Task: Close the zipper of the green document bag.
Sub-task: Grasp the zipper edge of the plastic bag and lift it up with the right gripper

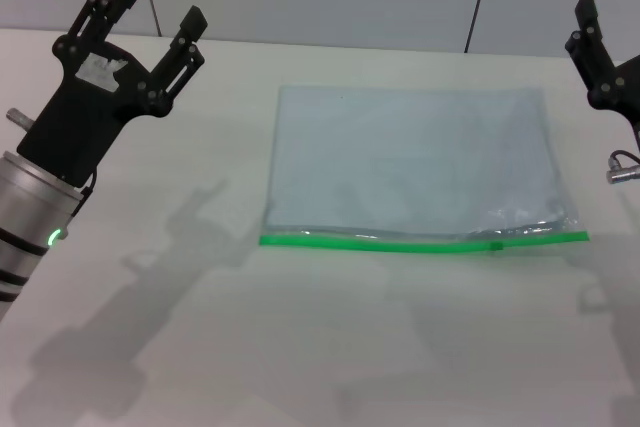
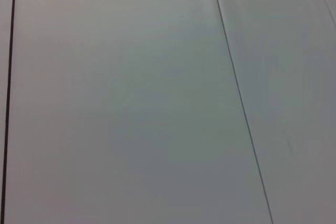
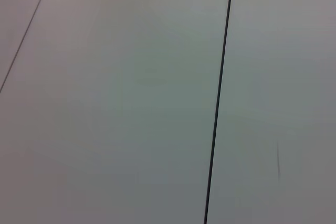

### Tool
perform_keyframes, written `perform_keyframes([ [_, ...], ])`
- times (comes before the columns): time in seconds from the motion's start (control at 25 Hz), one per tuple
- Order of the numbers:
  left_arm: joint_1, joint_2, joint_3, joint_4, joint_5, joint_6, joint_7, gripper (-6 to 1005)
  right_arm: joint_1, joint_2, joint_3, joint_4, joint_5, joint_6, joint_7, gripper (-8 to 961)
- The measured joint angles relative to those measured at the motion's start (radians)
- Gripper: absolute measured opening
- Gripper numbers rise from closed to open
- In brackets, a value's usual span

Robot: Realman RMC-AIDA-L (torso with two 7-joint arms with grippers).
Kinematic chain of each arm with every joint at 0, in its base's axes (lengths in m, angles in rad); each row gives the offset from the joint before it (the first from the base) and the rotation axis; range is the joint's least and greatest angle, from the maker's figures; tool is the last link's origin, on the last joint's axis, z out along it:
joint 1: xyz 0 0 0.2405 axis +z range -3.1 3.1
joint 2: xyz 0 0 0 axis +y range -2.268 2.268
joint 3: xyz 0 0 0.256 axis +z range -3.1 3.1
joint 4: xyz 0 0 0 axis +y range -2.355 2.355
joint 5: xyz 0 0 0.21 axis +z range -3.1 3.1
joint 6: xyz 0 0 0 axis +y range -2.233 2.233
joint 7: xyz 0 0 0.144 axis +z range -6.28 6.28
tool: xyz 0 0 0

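We see the bag [image 1: 415, 162] flat on the table [image 1: 200, 347], zipper [image 1: 420, 240] on near edge. Left gripper [image 1: 160, 9] raised, spread wide, empty; right gripper [image 1: 600, 52] at edge, state unclear.

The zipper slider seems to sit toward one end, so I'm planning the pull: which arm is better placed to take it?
Probably the right: the slider sits near the zipper's right end, closer to the right hand. The left hand, open, is raised farther away.
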Motion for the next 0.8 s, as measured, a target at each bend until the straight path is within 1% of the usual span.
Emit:
perform_keyframes([
  [0.52,0.001,0.000,0.000,0.000,-0.001,0.000,0.000,744,0.000,0.000,0.001,0.002,0.001,0.000,0.000,850],
  [0.8,0.002,0.001,0.000,0.000,-0.004,-0.005,0.000,739,-0.003,0.002,-0.002,-0.003,0.041,0.001,0.000,850],
])
